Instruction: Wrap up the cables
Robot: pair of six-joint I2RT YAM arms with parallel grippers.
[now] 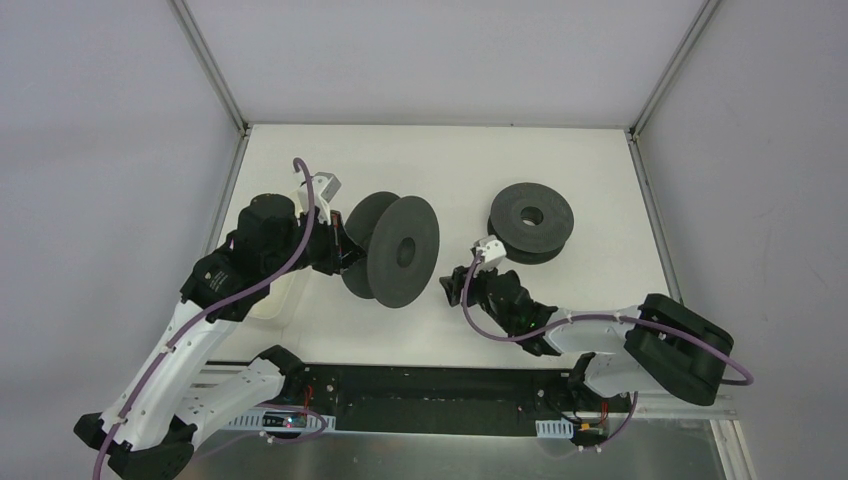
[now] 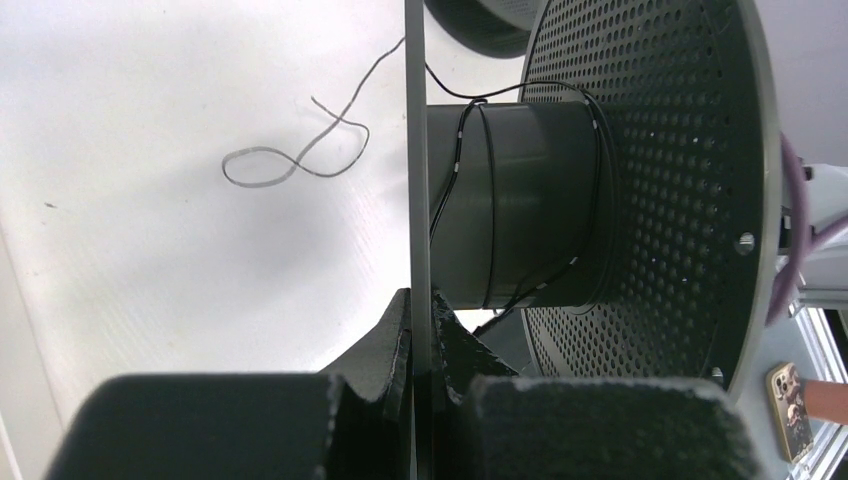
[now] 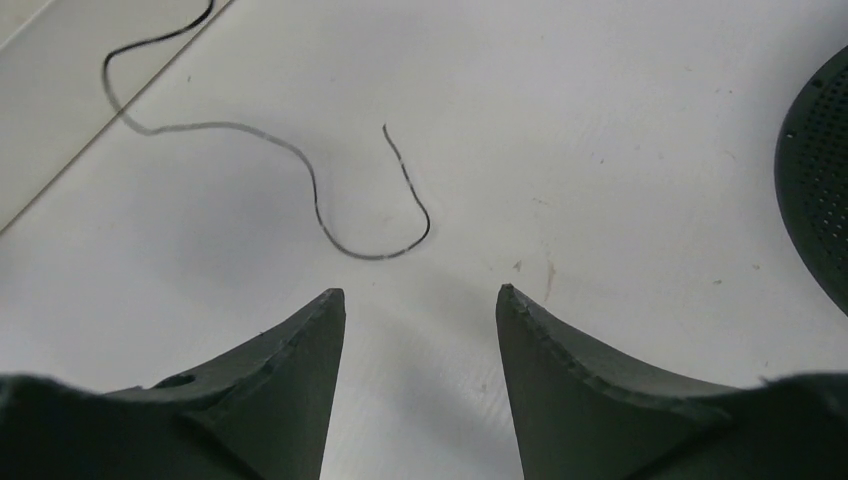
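A dark perforated spool [image 1: 395,250] is held tilted in the air left of centre. My left gripper [image 2: 421,305] is shut on its thin near flange [image 2: 415,150], gripping it from the left [image 1: 350,250]. A few loose turns of the thin dark cable [image 2: 488,180] lie around the spool's core. The cable's free end [image 2: 300,160] curls on the white table. My right gripper [image 3: 420,295] hovers low over the table, open, with nothing between its fingers. The curled cable end [image 3: 330,225] lies just ahead of its tips. In the top view the right gripper [image 1: 455,285] is beside the spool's right side.
A second dark spool [image 1: 531,222] lies flat at the back right. Its rim shows at the right edge of the right wrist view [image 3: 815,180]. Grey walls enclose the white table [image 1: 300,150]. A white tray [image 1: 278,300] sits under the left arm.
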